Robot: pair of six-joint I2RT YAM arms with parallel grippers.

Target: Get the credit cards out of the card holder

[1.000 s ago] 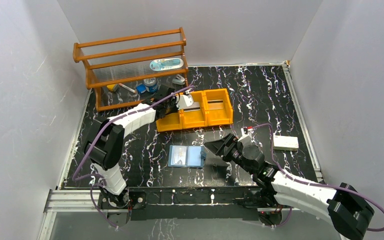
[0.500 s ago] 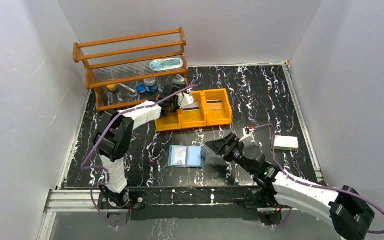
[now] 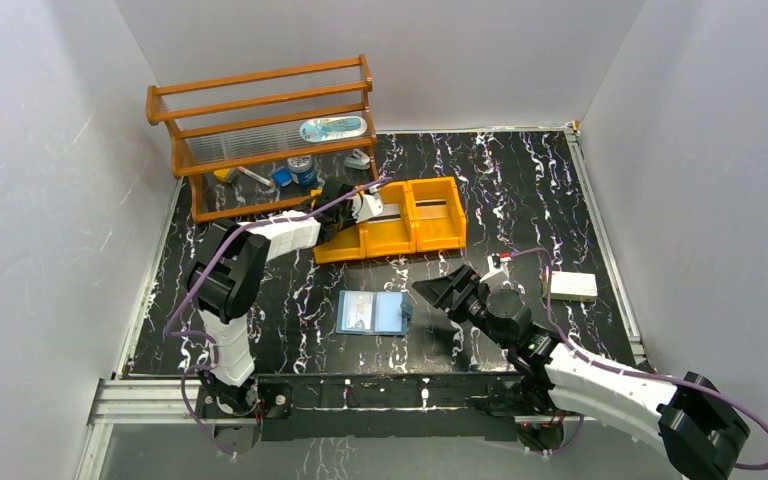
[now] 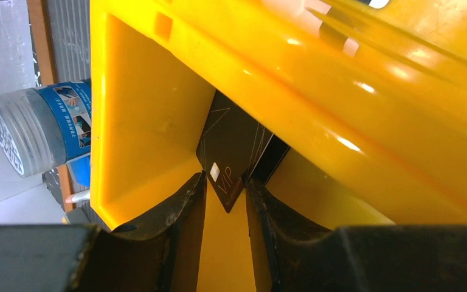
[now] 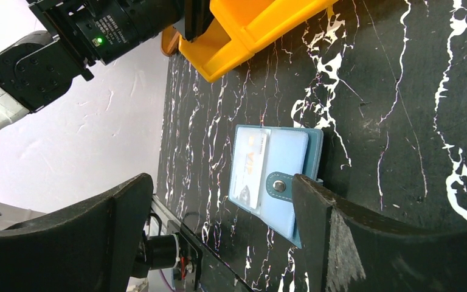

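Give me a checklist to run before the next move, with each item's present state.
1. Dark black card is inside a compartment of the orange plastic tray: ok.
2. Left gripper fingers parted beside that card: ok. Fully clear of it: cannot tell.
3. Right gripper fingers wide apart with nothing between them: ok.
4. Light blue folding card holder lies open and flat on the black marbled table: ok.
5. Holder emptied: not ok, a pale silver card sits in its pocket.
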